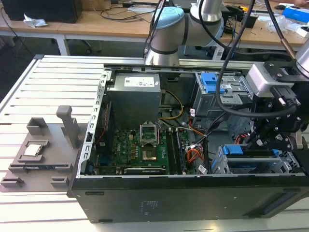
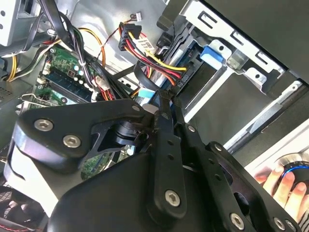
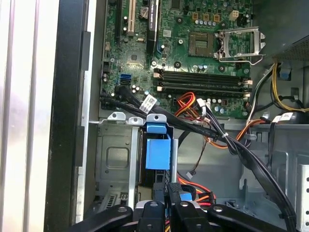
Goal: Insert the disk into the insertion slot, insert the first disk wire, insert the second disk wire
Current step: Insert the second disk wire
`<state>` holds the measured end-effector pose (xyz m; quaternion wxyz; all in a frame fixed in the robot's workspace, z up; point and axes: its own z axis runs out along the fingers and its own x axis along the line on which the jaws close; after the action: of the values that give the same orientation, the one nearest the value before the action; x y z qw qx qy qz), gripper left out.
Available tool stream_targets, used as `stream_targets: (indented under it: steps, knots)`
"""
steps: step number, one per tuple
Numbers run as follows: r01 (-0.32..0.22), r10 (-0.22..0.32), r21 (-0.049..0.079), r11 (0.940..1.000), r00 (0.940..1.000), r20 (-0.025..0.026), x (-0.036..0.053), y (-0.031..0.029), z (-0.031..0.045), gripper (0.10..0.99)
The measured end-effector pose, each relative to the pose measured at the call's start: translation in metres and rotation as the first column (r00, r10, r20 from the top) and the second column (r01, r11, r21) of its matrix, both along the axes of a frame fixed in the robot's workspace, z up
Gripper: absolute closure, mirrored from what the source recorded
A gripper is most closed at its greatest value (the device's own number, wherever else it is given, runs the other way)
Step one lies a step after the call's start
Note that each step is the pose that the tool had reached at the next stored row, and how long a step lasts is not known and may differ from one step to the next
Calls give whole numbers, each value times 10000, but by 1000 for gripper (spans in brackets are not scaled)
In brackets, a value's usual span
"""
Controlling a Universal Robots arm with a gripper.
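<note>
Beside the disk (image 1: 251,159) in the insertion slot (image 1: 219,166), the hand (image 3: 170,194) pinches a wire connector (image 3: 186,196).

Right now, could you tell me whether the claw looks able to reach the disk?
Probably yes: the claw sits just beside the disk and its blue carrier, the case is open, and only loose wires crowd the gap.

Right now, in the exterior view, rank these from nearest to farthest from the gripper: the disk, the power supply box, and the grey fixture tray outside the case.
Measured from the gripper:
1. The disk, just below it at the exterior view's right.
2. The power supply box, mid-case toward the back.
3. The grey fixture tray, outside the case at the exterior view's left.
</note>
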<state>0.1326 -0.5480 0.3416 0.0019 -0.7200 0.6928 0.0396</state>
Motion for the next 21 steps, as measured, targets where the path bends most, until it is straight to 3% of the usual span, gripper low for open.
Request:
stream_targets:
  steps: [11, 13, 14, 17, 21]
  knots:
    - [0, 0, 16, 10000, 10000, -3, 5, -6, -62, 933]
    - [0, 0, 17, 10000, 10000, -3, 5, -6, -63, 922]
    - [0, 0, 16, 10000, 10000, -3, 6, -6, -63, 859]
    - [1, -1, 17, 10000, 10000, -3, 5, -6, 24, 859]
    - [1, -1, 15, 10000, 10000, -3, 5, -6, 211, 859]
